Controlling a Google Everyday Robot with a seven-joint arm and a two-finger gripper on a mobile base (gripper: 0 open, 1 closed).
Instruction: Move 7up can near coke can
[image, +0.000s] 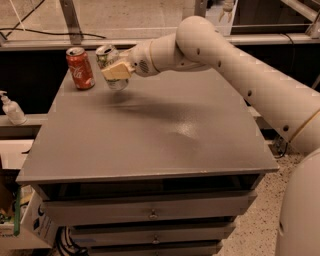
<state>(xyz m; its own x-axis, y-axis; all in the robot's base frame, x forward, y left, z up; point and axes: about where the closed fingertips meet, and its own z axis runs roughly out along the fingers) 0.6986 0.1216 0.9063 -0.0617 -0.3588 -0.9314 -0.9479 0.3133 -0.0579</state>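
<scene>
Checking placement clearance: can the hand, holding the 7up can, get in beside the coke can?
Probably yes: the hand, shut on the 7up can, hangs close beside the coke can, only bare table between.

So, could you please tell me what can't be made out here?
Camera view: the claw, gripping the 7up can beside the coke can, covers its label.
Its far finger: behind the can.
Whether the can touches the table: unclear.
Arm: base cut off at right edge.

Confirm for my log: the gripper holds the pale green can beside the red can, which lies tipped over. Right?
No. In the camera view the red can stands upright; the gripper does hold the pale green can beside it.
</scene>
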